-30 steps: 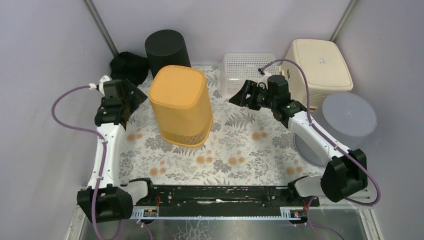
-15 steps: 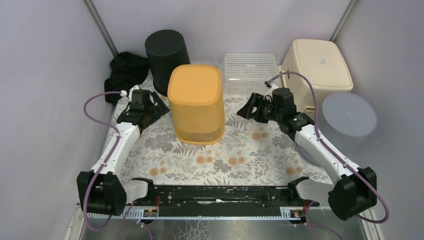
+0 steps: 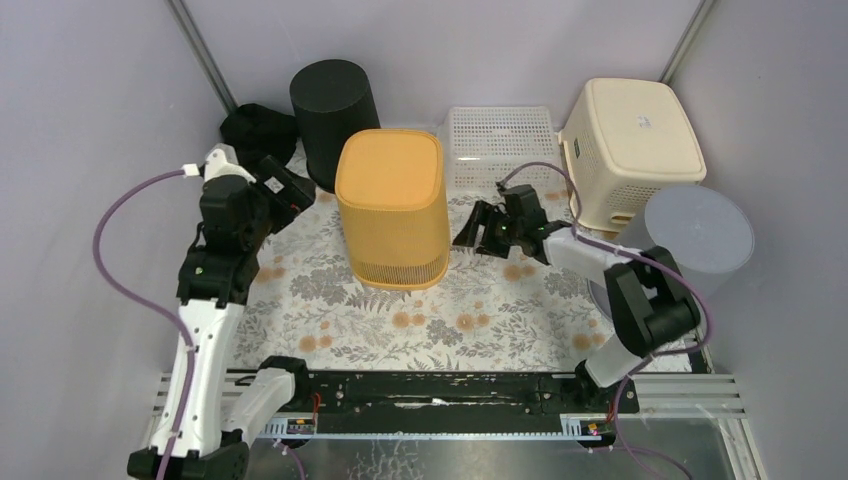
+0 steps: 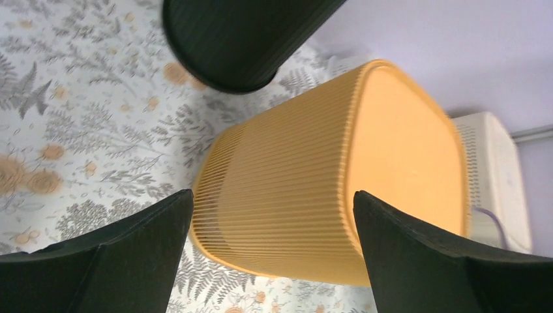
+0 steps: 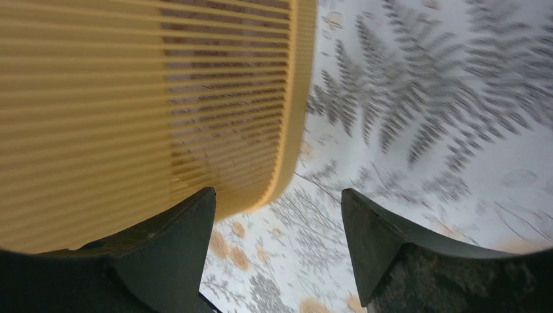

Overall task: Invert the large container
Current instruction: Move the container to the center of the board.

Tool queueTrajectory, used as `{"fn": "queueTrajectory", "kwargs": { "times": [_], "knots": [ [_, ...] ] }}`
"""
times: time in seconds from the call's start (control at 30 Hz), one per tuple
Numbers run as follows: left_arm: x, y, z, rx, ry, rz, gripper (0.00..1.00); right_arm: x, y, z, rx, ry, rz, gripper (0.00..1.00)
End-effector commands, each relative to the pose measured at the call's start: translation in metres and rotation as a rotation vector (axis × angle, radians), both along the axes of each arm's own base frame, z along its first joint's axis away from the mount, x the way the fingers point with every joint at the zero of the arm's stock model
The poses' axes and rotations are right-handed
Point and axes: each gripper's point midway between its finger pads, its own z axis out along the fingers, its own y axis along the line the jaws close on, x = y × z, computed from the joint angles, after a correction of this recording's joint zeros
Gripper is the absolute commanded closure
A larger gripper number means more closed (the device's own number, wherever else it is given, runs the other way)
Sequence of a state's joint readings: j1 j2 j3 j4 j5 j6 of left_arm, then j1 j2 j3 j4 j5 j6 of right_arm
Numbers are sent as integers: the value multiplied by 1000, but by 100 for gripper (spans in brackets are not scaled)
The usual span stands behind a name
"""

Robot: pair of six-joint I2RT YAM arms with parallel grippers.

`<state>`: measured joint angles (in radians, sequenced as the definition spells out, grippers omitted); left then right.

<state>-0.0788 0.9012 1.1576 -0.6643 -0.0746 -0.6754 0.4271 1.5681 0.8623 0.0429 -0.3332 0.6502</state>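
Observation:
The large container [image 3: 390, 205] is an orange ribbed bin standing mouth-down on the floral mat, its closed base facing up. My left gripper [image 3: 290, 190] hovers open to its left, apart from it; the left wrist view looks down on the bin's side [image 4: 326, 176] between wide jaws around the left gripper's gap [image 4: 272, 195]. My right gripper [image 3: 472, 232] is open, low beside the bin's right bottom rim. In the right wrist view the rim [image 5: 297, 98] sits just off the left finger, and nothing lies in the right gripper's gap [image 5: 278, 192].
A black bin [image 3: 333, 100] and a black cloth [image 3: 255, 130] stand behind-left. A white mesh basket [image 3: 500, 140] is at the back, a cream bin [image 3: 630, 140] mouth-down at back right, and a grey round container [image 3: 697, 235] on the right.
The orange bin stayed standing mouth-down, turned a little and shifted right. My left arm drew back and rose; my right gripper swung down to the bin's bottom rim.

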Motion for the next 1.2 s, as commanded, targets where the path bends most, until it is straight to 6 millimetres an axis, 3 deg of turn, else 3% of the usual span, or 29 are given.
{"fn": "queueTrajectory", "kwargs": {
  "times": [0.0,0.13,0.3,0.53,0.7,0.8,0.9,0.97,1.17],
  "knots": [
    [-21,-10,18,1,-11,-77,0,32,58,36,124,-138,72,23],
    [-27,-10,24,7,-23,-85,0,46,108,24,136,-128,132,23],
    [-35,-8,28,20,-30,-85,0,46,179,16,128,-125,241,23],
    [-40,-12,23,5,-27,-105,0,48,252,8,168,-118,341,23],
    [-36,-14,20,2,-27,-112,0,33,292,8,220,-110,476,22],
    [-33,-15,18,1,-25,-115,0,26,285,19,212,-139,505,20],
    [-29,-16,20,-1,-41,-123,0,26,257,42,133,-218,478,15],
    [-25,-19,21,-5,-53,-135,0,22,231,52,87,-250,453,1],
    [-4,-36,7,-45,-71,-212,0,9,133,80,11,-334,283,1]
  ]
}}
